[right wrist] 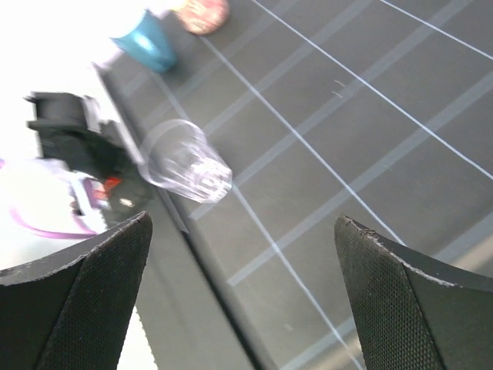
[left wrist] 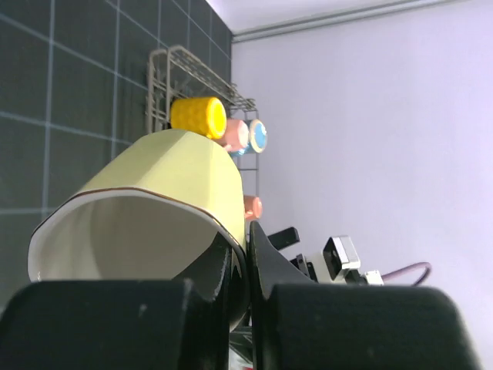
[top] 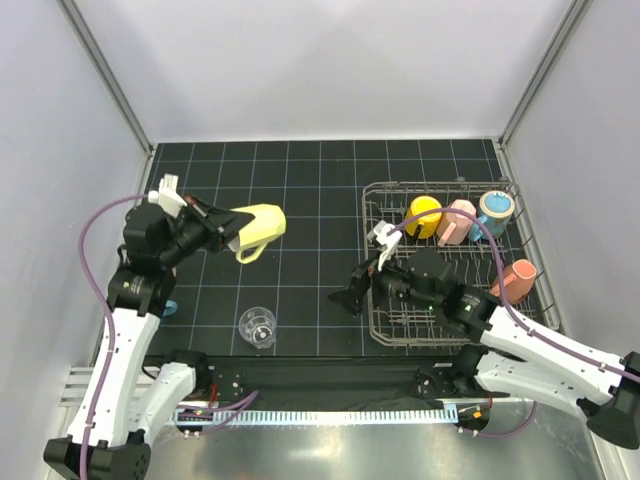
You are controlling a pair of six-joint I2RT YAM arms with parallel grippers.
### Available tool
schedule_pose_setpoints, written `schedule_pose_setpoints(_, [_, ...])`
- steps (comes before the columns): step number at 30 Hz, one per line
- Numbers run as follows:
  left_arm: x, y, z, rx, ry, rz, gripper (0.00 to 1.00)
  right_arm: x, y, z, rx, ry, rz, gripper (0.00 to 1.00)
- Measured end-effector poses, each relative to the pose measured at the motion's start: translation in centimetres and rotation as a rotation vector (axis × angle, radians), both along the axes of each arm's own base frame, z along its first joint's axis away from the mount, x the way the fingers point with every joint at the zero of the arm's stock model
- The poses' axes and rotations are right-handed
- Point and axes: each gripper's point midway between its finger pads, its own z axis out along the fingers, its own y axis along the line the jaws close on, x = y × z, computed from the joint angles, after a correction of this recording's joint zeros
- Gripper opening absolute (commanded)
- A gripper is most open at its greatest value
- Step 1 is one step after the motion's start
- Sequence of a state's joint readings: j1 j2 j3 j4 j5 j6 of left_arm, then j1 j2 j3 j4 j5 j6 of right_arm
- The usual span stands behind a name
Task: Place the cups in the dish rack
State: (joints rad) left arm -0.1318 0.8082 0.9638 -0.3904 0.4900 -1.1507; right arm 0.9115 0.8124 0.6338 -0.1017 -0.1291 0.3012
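My left gripper (top: 226, 230) is shut on the rim of a pale yellow mug (top: 258, 226) and holds it on its side above the mat, left of centre. In the left wrist view the mug (left wrist: 154, 200) is left of centre, with one finger inside the rim and one outside. The wire dish rack (top: 440, 185) stands at the right and holds an orange-yellow mug (top: 423, 217), a pink mug (top: 458, 222), a blue mug (top: 494, 209) and a salmon cup (top: 515, 278). My right gripper (top: 355, 296) is open and empty just left of the rack. A clear glass tumbler (top: 257, 327) stands near the front edge.
A blue cup (right wrist: 145, 42) and a maroon one (right wrist: 202, 14) lie at the mat's front left, near the left arm's base; the blue cup (top: 170, 307) peeks out under that arm. The tumbler (right wrist: 185, 162) lies ahead of my right gripper (right wrist: 243, 222). Grey walls enclose the mat.
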Motion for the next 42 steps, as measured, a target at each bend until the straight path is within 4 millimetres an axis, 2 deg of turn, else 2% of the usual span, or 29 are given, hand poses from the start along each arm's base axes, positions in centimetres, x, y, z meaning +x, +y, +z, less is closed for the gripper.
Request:
schedule_pose_setpoints(4, [-2.0,-0.2,-0.1,-0.118,0.05,0.014,0.0,-0.7,2.5,2.7,0.086,0.009,0.066,1.0])
schedule_pose_setpoints(7, [-4.1,0.0,1.5,-0.198,0.022,0.023,0.01,-1.0,4.2,4.5,0.144,0.012,0.099,1.0])
schedule_pose_setpoints(12, [-7.2,0.3,4.1,-0.329,-0.031,0.019,0.0,-1.4,6.0,6.1,0.21,0.011,0.143,1.0])
schedule_pose_setpoints(17, [-8.9,0.5,4.2,-0.425,0.001,0.017,0.0,-2.6,7.6,7.9,0.296,0.002,0.229,1.0])
schedule_pose_setpoints(24, [-10.7,0.7,4.4,-0.518,0.035,0.015,0.0,-6.0,11.5,7.7,0.297,0.007,0.39,1.0])
schedule_pose_setpoints(27, [-11.5,0.8,5.0,-0.55,0.028,0.008,0.01,-6.8,12.3,7.6,0.294,-0.005,0.415,1.0])
schedule_pose_setpoints(35, [-13.1,1.4,5.9,-0.607,0.015,0.022,0.0,-6.9,13.4,9.6,0.385,-0.06,0.442,0.99])
schedule_pose_setpoints(39, [-14.0,1.7,6.8,-0.633,-0.009,0.019,0.01,-7.1,14.4,10.5,0.428,-0.056,0.468,0.93])
schedule_pose_setpoints(42, [-14.3,1.8,7.1,-0.646,-0.011,0.016,0.0,-7.0,15.3,10.9,0.446,-0.041,0.476,0.82])
